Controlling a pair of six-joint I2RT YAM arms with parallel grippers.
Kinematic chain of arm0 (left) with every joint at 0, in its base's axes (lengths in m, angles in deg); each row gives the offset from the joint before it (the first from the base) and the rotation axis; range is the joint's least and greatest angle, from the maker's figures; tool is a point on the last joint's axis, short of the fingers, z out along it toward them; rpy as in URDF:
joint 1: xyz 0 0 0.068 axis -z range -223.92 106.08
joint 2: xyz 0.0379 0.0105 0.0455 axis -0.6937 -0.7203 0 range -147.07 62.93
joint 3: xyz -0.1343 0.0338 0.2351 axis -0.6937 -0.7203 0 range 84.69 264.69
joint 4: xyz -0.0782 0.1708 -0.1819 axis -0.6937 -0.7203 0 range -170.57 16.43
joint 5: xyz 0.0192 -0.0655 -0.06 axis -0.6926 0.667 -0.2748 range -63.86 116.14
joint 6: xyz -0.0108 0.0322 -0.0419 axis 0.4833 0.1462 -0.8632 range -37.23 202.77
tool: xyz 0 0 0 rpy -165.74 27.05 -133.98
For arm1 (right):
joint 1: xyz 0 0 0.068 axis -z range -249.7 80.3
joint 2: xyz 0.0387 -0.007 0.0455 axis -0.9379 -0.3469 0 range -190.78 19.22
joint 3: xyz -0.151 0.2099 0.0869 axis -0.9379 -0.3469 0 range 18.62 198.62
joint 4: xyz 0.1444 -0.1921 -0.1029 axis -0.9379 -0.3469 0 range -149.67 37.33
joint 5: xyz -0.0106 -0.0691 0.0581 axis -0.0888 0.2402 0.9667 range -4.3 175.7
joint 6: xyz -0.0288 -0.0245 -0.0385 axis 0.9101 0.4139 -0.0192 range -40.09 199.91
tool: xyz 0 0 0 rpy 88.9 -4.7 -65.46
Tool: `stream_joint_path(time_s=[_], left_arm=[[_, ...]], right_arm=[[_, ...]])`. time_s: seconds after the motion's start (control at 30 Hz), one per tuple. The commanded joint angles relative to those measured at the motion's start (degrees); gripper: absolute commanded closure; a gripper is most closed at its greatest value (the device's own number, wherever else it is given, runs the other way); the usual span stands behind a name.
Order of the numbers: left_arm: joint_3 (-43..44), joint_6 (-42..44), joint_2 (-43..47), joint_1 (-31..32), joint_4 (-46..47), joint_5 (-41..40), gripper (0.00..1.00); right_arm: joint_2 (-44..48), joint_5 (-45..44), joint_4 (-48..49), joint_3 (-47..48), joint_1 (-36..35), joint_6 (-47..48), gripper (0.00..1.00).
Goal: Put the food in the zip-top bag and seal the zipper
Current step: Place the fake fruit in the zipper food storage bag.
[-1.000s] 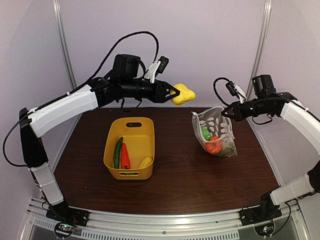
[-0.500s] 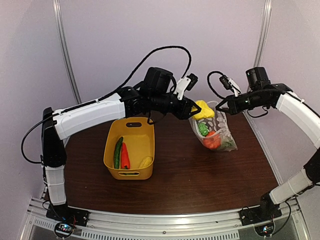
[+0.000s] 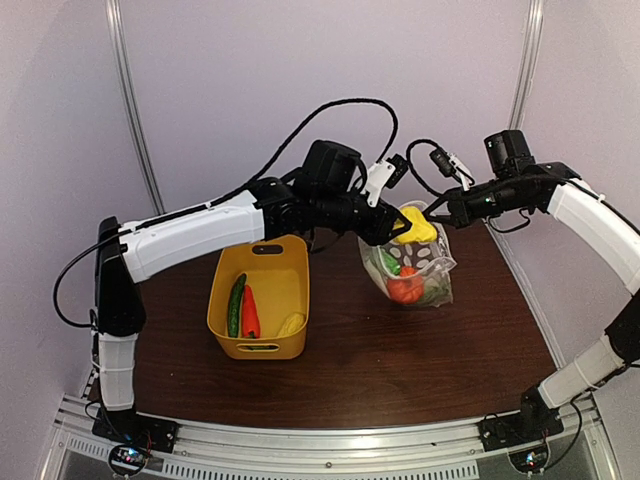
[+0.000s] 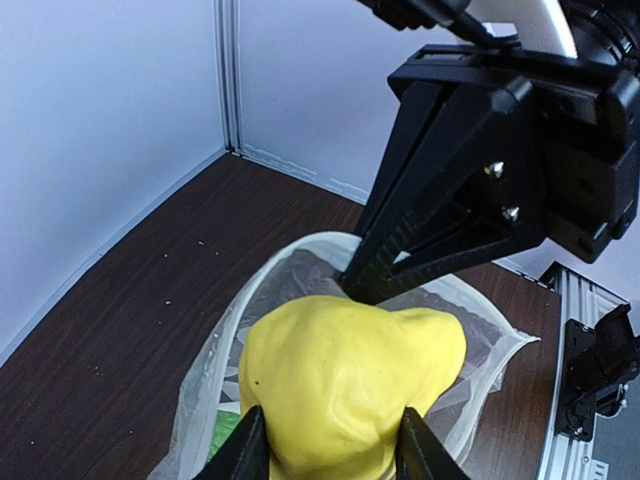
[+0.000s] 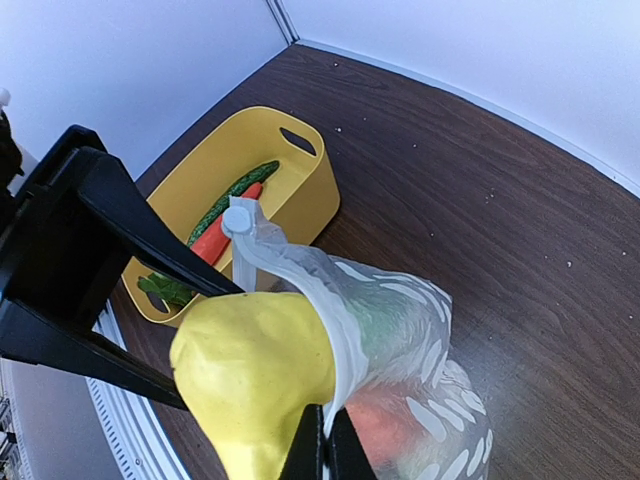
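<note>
While the left fingers (image 4: 240,455) clamp a yellow piece (image 4: 345,385) at the mouth of the zip-top bag (image 3: 425,268), the right fingers (image 5: 303,455) pinch its rim. The cucumber (image 3: 235,305) and carrot (image 3: 250,313) lie elsewhere — in the yellow tub (image 3: 290,262).

Overhead view faces table (image 3: 400,350); both wrist views closely share bag (image 5: 400,320).

The left gripper (image 3: 398,231) clasps a lumpy yellow plastic toy vegetable (image 3: 419,224) at the mouth of the clear polka-dotted plastic bag (image 3: 432,262) (red and green pieces (image 3: 404,288) inside), whose top edge the right gripper (image 3: 433,210) pinches, right of a yellow plastic tub (image 3: 272,283).
</note>
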Motion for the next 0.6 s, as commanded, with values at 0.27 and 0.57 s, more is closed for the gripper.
stream_joint_path(time_s=[0.27,0.57], left_arm=[[1.5,2.9,-4.5,1.1,-2.2,-6.8,0.68],[4.4,4.3,-8.4,4.3,1.1,-13.7,0.68]], right_arm=[[2.3,4.1,1.5,-0.5,-0.4,-1.5,1.00],[1.3,6.7,3.6,-0.5,-0.6,-4.4,1.00]])
